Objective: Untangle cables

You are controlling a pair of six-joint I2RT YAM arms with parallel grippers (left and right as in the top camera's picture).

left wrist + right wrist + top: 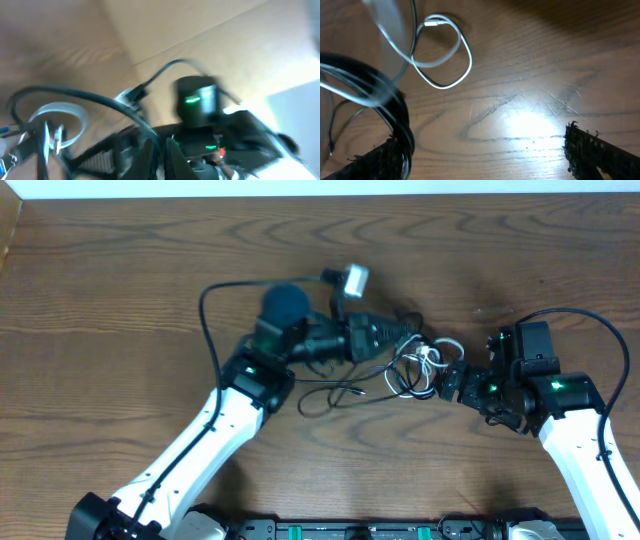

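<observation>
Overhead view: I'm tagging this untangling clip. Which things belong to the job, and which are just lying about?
Job: black cables, white cable.
Not the job: wooden table, thick cable fixed to the left arm.

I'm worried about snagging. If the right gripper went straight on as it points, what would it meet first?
Probably the table: the right gripper points mostly down at bare wood, with black strands beside one finger. Between its open fingers only table shows; depth is unclear.
</observation>
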